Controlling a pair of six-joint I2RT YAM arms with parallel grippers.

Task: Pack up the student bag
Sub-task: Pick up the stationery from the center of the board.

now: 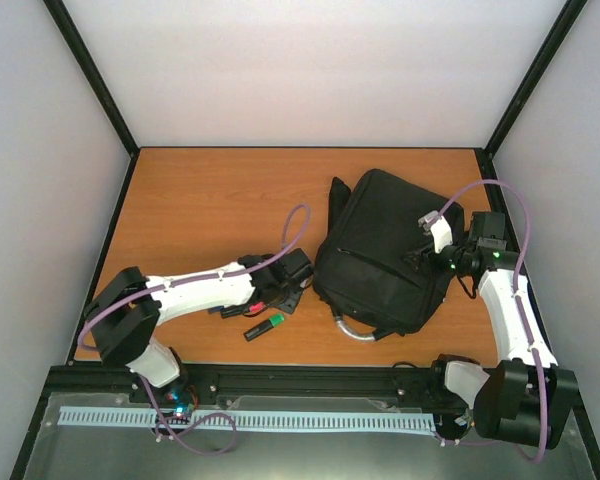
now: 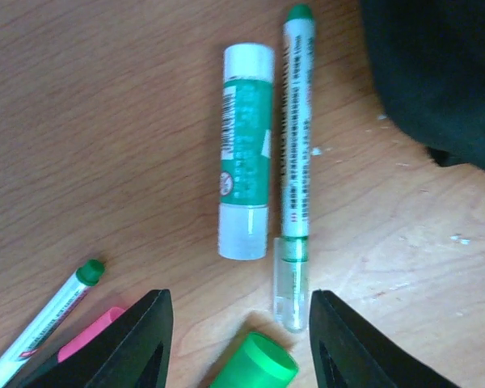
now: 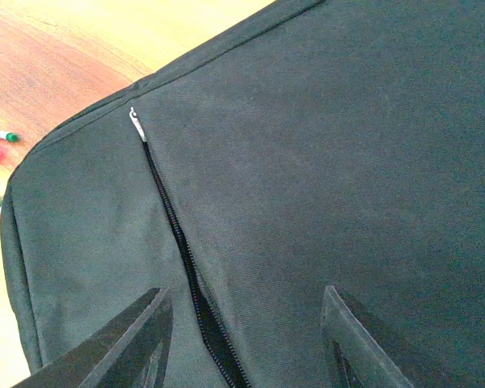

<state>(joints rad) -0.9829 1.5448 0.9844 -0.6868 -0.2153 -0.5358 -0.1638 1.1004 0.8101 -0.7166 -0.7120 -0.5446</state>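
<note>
**One student bag on the bench, both sets of jaws apart**

1. The student bag (image 1: 385, 250) lies flat on the right half of the bench (image 1: 210, 200), turned at an angle to the bench edges. Its grey loop handle (image 1: 355, 333) projects from the near edge, toward the arm bases. A strap (image 1: 337, 200) shows at the far left corner.

2. A zip (image 3: 178, 250) runs along the bag's dark fabric panel. The metal zip pull (image 3: 136, 121) sits at its far end in the right wrist view, and the zip is open.

3. The right jaws are positioned over the bag's right side. They stand apart, one on each side of the zip, and grip nothing.

4. The left jaws are positioned over the bench just left of the bag. They stand apart.

5. Beyond the left jaws, a glue stick (image 2: 245, 174) and a green-capped marker (image 2: 295, 162) lie side by side, close together and roughly parallel. The marker's clear end lies between the two fingertips.

6. A green cylindrical cap (image 2: 255, 364) appears between the left jaws at the frame bottom. Whether it touches them cannot be determined.

7. A second green-tipped pen (image 2: 56, 311) and a pink item (image 2: 89, 335) lie beside the left-hand finger.
</note>
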